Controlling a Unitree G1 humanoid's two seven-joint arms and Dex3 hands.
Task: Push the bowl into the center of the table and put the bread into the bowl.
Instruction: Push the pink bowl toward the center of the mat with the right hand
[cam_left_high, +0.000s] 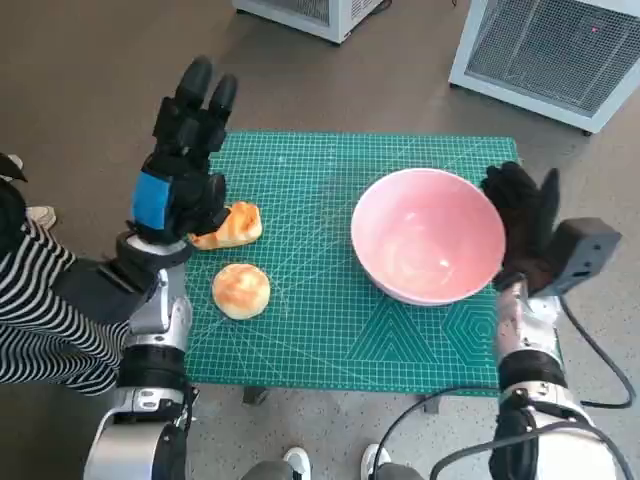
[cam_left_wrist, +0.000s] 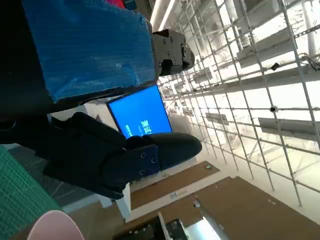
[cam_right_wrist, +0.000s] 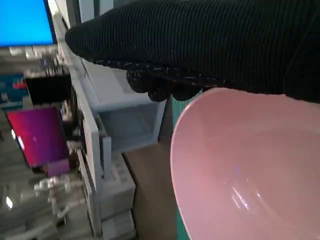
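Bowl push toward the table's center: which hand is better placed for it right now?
The right hand. It sits against the pink bowl's outer rim on the side away from center, so it can push inward. The left hand is raised over the breads, well apart from the bowl.

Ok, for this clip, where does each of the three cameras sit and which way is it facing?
Head view: on the head, looking steeply down at the green cutting mat, pink bowl, two bread pieces; both forearms and hands show.
Left wrist view: behind the left hand, facing out across the room toward a blue screen.
Right wrist view: behind the gloved right hand, facing the bowl's rim.
Shared: all three show the pink bowl; both wrist views catch the blue screen.
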